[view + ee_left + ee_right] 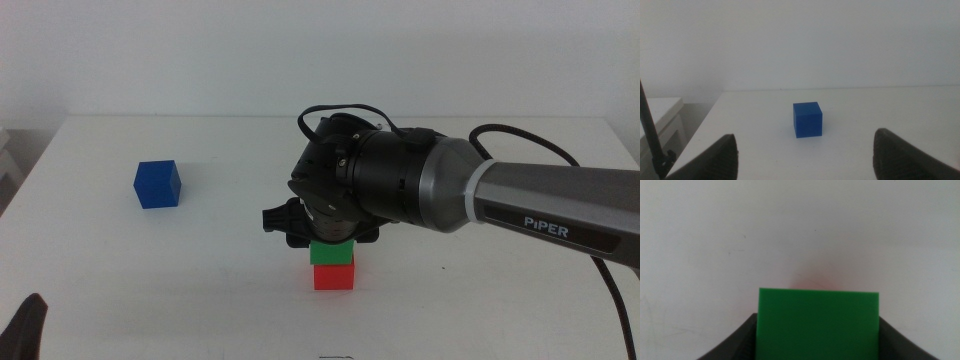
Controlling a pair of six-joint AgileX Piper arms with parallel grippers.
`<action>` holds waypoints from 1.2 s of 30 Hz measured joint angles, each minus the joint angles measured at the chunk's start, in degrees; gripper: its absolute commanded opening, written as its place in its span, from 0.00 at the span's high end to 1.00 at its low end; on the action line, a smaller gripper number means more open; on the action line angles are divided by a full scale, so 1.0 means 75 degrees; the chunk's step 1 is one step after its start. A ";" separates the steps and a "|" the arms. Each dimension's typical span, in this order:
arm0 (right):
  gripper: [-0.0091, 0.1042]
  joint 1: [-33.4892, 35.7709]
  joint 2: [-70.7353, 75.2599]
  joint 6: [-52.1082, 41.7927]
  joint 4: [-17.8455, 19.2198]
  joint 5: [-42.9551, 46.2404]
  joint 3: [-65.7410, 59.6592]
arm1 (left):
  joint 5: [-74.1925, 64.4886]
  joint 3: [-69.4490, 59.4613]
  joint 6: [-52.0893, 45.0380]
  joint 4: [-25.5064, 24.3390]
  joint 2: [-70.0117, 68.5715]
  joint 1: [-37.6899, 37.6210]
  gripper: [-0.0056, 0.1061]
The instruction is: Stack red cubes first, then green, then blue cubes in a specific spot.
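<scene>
At the near left corner of the plain white table [100, 280], the left gripper [28, 325] waits high, only a dark tip showing in the middle view. Its own wrist camera shows the two dark jaws spread wide apart with nothing between them, looking straight at the small solid deep-blue cube [157, 185], which stands alone on the left half of the table, well apart from everything else. That cube lies directly ahead of the left gripper, so the left arm looks the better placed to fetch it.

Further right, near the table's middle, the small solid bright-red cube [333, 276] sits on the bare surface with the small solid green cube [332, 254] squarely on top of it. The right gripper [817, 330] points down from the right arm over this pair, its jaws pinching the green cube on both sides. Red and green appear stacked; the blue cube is not yet added, and it must travel rightward to the stack.
</scene>
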State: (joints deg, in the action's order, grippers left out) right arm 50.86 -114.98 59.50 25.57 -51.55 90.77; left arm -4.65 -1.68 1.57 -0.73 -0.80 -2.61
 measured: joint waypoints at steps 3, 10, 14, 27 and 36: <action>0.74 0.0000 0.0000 0.0000 0.0040 -0.0056 0.0000 | 0.0000 0.0000 0.0000 0.0000 0.0000 0.0000 0.14; 0.57 0.0000 0.0000 0.0072 0.0040 -0.0065 0.0000 | 0.0000 0.0000 0.0000 0.0000 0.0000 0.0000 0.14; 0.39 0.0000 0.0000 0.0086 0.0024 -0.0065 0.0000 | 0.0000 0.0000 0.0000 0.0000 0.0000 0.0000 0.14; 0.29 0.0041 0.0304 -0.0187 -0.0216 -0.0850 0.0152 | 0.0000 0.0000 0.0000 0.0000 0.0000 0.0000 0.14; 0.29 -0.0055 0.3358 -0.2302 -0.0398 -0.1997 0.0264 | 0.0000 0.0000 0.0000 0.0000 0.0000 0.0000 0.14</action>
State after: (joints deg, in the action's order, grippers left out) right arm 50.46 -89.80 42.24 22.58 -66.52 92.75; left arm -4.65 -1.68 1.57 -0.73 -0.80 -2.61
